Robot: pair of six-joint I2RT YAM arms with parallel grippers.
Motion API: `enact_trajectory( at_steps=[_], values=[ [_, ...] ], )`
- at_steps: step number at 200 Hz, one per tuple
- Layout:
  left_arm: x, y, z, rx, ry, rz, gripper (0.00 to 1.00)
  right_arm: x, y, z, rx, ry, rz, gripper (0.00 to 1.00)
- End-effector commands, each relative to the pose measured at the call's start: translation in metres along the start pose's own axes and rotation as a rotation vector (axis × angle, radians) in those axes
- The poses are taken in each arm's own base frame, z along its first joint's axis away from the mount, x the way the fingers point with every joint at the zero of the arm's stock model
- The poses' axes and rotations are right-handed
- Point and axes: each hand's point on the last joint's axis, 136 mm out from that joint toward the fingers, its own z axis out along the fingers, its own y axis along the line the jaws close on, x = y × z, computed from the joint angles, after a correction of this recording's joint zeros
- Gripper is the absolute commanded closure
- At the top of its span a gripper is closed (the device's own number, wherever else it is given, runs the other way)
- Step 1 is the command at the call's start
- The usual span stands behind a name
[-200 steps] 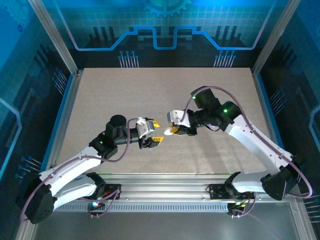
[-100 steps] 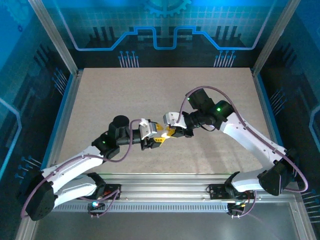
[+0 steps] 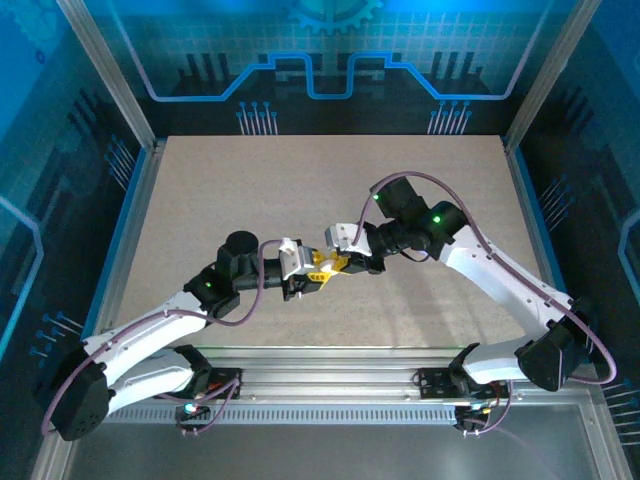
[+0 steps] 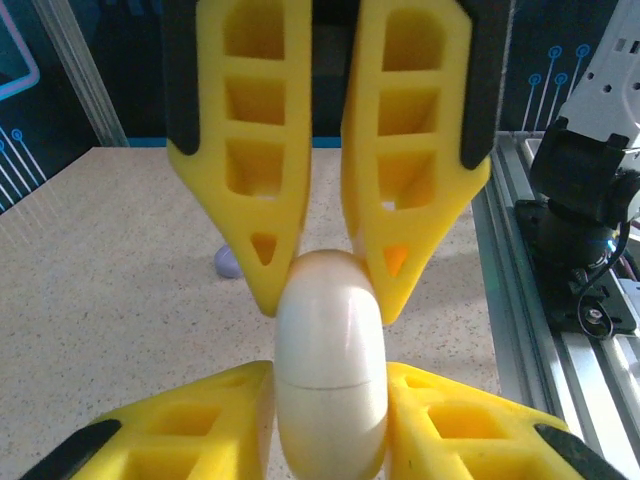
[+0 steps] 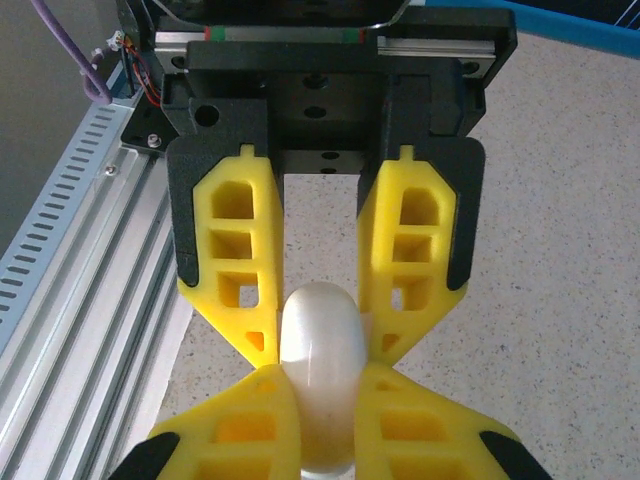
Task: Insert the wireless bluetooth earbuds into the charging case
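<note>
Pincers, two, stood tip to tip over the middle of the table (image 3: 200,180). Left pincer (image 3: 316,277): yellow fingers (image 4: 215,420) clamped on one end of the charging case (image 4: 330,350). Right pincer (image 3: 338,264): closed on the same case's other end, from the opposite side. Case: white, egg-shaped, a thin seam running across it, held between both. One pale purple earbud (image 4: 228,262) lay on the tabletop beyond, apart from the case.
</note>
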Motion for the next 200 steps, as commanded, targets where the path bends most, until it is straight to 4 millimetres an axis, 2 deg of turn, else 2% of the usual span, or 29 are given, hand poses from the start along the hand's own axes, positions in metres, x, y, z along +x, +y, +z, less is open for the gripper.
enact_trajectory(
  at_steps=[1,37,51,63,83,149,200],
  values=[
    [-0.008,-0.006,0.001,0.031,-0.034,0.011,0.71,-0.016,0.003,0.001,-0.024,-0.043,-0.013,0.90],
    [-0.010,-0.006,0.000,0.023,-0.036,0.018,0.83,-0.016,0.002,0.000,-0.017,-0.045,-0.017,0.90],
    [-0.011,-0.006,-0.001,0.019,-0.037,0.022,0.85,-0.014,-0.001,0.001,0.000,-0.041,-0.008,0.85],
    [-0.012,-0.006,-0.002,0.016,-0.039,0.023,0.86,-0.013,-0.006,0.001,0.024,-0.038,0.005,0.77],
    [-0.014,-0.006,-0.003,0.018,-0.044,0.022,0.86,-0.009,-0.018,0.001,0.082,-0.028,0.029,0.70],
    [-0.015,-0.006,-0.003,0.018,-0.044,0.019,0.86,-0.007,-0.049,-0.015,0.243,-0.028,0.069,0.68],
    [-0.015,-0.005,-0.003,0.010,-0.041,0.020,0.86,-0.009,-0.058,-0.027,0.297,-0.057,0.085,0.63]
  ],
)
